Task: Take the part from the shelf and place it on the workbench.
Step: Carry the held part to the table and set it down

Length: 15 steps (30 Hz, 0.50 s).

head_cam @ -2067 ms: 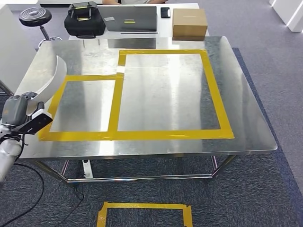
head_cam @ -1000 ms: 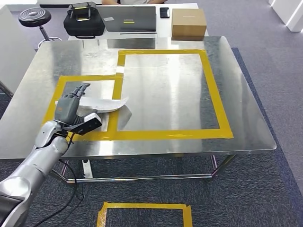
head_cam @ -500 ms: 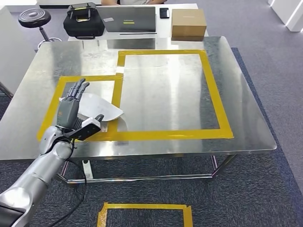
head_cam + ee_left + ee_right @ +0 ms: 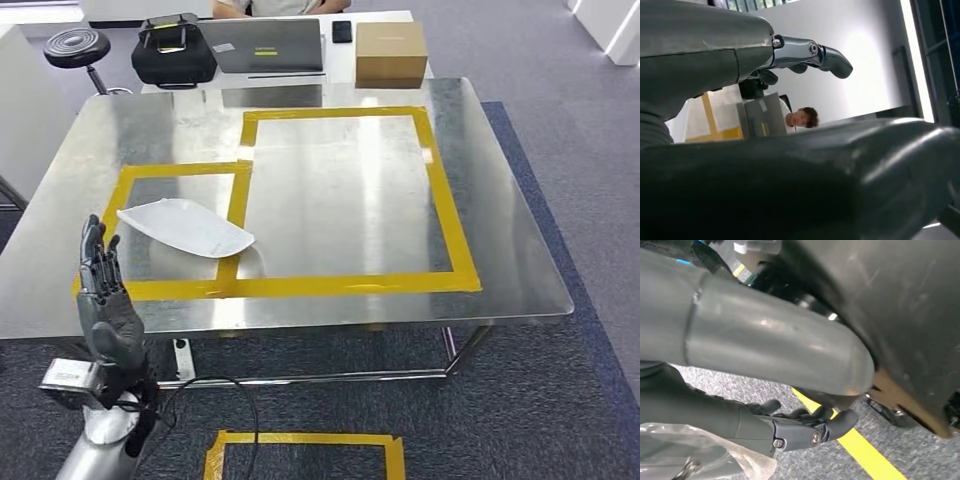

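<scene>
In the head view, the thin white curved plastic part point(image 4: 186, 227) is seen lying flat on the steel workbench point(image 4: 340, 190), across the yellow tape, well beyond the fingertips of the left hand point(image 4: 107, 305), whose fingers are spread and hold nothing. It is judged light, slightly flexible and slippery; an edge grip would suit.

In the left wrist view, fingers point(image 4: 810, 52) are extended and empty.

In the right wrist view, the right hand point(image 4: 791, 427) is seen with fingers loosely curled over grey carpet, and nothing is held.
</scene>
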{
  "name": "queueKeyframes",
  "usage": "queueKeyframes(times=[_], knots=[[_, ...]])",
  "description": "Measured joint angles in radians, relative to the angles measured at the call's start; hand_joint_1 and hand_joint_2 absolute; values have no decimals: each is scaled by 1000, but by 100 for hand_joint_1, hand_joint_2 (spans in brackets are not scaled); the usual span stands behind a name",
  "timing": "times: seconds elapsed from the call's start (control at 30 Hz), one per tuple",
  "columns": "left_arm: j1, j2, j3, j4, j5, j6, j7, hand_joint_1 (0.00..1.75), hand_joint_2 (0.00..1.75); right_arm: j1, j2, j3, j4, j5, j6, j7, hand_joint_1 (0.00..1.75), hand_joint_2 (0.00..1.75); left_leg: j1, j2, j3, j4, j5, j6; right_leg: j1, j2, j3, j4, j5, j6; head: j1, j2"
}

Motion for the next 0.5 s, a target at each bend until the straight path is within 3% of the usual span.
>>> queueKeyframes(times=[0.07,0.1,0.2,0.23,0.27,0.3,0.4,0.43,0.5], knots=[[63,-8,-1,-66,-1,5,-4,0,0,4,0,-8,0,-4,0,0,0,0,4,0,-6,11,-12,-8,0,-1,-8,2,4,-14,-3,0],[88,-7,-2,-89,-17,8,-2,0,0,5,0,-10,0,-3,2,1,0,0,5,0,-17,37,-38,-11,1,-3,-14,2,9,-22,-3,0],[139,-3,-3,-136,-57,22,1,0,0,6,0,-12,0,1,6,5,0,0,7,0,-75,212,-159,-16,8,-11,-40,2,28,-43,-6,0],[150,-1,-2,-145,-61,25,2,0,0,6,0,-12,0,1,7,6,0,0,7,0,-84,259,-180,-15,11,-13,-49,2,34,-46,-7,0],[158,0,-2,-151,-62,27,2,0,0,6,0,-12,0,1,7,7,0,0,6,0,-77,274,-182,-12,14,-15,-57,2,41,-47,-7,0],[165,1,-2,-159,-62,28,2,0,0,5,0,-12,0,1,7,7,0,0,5,0,-51,249,-165,-6,17,-16,-65,2,48,-48,-7,0],[174,2,-1,-183,-49,28,3,0,0,3,2,-13,0,2,3,3,0,0,-5,0,85,45,-104,17,23,-16,-83,2,69,-45,-6,0],[176,1,-1,-190,-40,27,3,0,0,3,2,-14,0,2,1,-1,0,0,-9,1,112,-3,-97,20,24,-16,-86,0,76,-41,-6,0],[177,-1,0,-200,-26,25,3,0,0,3,3,-14,0,3,-1,-7,0,0,-15,1,121,-32,-89,20,22,-17,-88,-6,91,-30,-7,0]])
